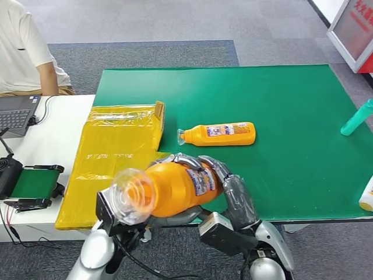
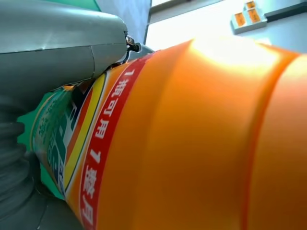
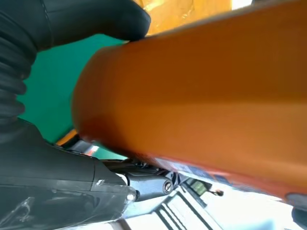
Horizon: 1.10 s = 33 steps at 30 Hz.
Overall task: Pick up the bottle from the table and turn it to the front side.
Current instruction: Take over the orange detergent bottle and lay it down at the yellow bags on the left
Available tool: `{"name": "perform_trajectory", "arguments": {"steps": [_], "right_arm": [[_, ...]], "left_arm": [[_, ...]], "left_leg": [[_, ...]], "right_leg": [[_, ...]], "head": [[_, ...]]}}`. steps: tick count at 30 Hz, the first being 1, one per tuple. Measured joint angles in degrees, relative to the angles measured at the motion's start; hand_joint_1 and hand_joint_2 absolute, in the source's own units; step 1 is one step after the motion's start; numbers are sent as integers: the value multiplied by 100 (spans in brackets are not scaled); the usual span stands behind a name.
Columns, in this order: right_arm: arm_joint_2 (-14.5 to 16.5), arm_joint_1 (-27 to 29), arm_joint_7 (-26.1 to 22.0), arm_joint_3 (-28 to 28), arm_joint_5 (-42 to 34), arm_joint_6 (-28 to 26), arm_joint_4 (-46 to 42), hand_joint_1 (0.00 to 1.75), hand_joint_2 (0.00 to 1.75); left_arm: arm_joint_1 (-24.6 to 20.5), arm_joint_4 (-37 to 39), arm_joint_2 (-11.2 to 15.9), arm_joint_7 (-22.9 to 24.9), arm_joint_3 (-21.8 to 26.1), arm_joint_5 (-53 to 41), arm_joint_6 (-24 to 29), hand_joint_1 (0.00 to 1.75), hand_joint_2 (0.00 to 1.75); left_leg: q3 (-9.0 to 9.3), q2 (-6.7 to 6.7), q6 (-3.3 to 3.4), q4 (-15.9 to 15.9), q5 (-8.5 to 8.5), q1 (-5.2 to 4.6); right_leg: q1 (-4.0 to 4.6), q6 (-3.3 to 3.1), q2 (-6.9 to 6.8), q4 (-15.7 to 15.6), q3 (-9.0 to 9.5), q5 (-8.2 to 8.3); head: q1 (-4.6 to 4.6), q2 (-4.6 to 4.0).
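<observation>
An orange bottle [image 1: 176,188] with a clear cap and a printed label hangs over the table's front edge, lying sideways with its cap towards me. Both hands hold it. My right hand [image 1: 228,189] wraps its base end from the right, with fingers [image 1: 207,165] curled over the top. Under the bottle's body lies my left hand [image 1: 173,219]. In the left wrist view the bottle's label [image 2: 90,158] is close up beneath my grey thumb [image 2: 54,43]. The right wrist view shows the orange body [image 3: 203,96] between a dark finger [image 3: 90,19] and the palm [image 3: 54,191].
A second orange bottle [image 1: 217,134] lies on the green mat [image 1: 285,99]. A teal bottle [image 1: 357,118] and a white bottle [image 1: 367,197] are at the right edge. A yellow bag [image 1: 110,154] lies left; a person [image 1: 22,46], a laptop [image 1: 15,114] and a small device [image 1: 32,184] sit farther left.
</observation>
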Motion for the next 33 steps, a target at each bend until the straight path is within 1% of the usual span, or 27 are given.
{"name": "perform_trajectory", "arguments": {"steps": [2, 4, 8, 11, 15, 24, 28, 30, 33], "right_arm": [[13, 61, 78, -81, -78, 0, -3, 3, 175], [20, 101, 127, -189, -152, 1, -13, 0, 175], [44, 175, 168, -350, -274, 9, -57, 0, 175], [73, 242, 189, -457, -320, 11, -110, 0, 175], [125, 341, 222, -585, -336, 14, -198, 0, 175], [261, 436, 305, -745, -294, 56, -266, 0, 175], [295, 480, 342, -768, -282, 50, -273, 0, 175], [317, 513, 355, -789, -295, 51, -287, 0, 175], [350, 553, 360, -823, -316, 54, -344, 0, 175]], "left_arm": [[127, -90, 0, -96, 55, -102, 65, 175, 175], [246, -202, 2, -139, 170, -160, 116, 175, 175], [486, -436, -19, -182, 465, -421, 282, 175, 175], [644, -601, -66, -199, 751, -753, 514, 175, 175], [831, -775, -148, -196, 1146, -1010, 676, 175, 175], [1131, -969, -311, -277, 1909, -1076, 763, 175, 175], [1174, -956, -368, -187, 2182, -1492, 936, 175, 0], [1182, -921, -383, -127, 2334, -1902, 1114, 175, 0], [1175, -828, -397, -87, 2546, -2773, 1483, 175, 0]], "left_leg": [[-1, 0, 0, 0, 0, 0], [-2, 0, 0, 0, 0, 0], [-2, 0, 0, 0, 0, 0], [-1, 0, 0, 0, 0, 0], [-1, 0, 0, 0, 0, 0], [-1, 0, 0, 0, 0, 0], [-1, 0, 0, 0, 0, 0], [-1, 0, 0, 0, 0, 0], [0, 0, 0, 0, 0, 0]], "right_leg": [[0, 0, 0, 0, 0, 0], [0, 0, 0, 0, 0, -1], [0, 0, 0, 0, 0, -1], [0, 0, 0, 0, 0, -1], [0, -1, 0, 0, -1, -1], [0, -1, -1, 0, 0, -1], [0, -1, 0, 0, -1, -1], [0, -1, 0, 0, -1, -1], [0, -1, 0, 0, -2, -1]], "head": [[0, 0], [1, 0], [1, 0], [1, 0], [0, -1], [1, -1], [0, 0], [0, 0], [0, 0]]}}
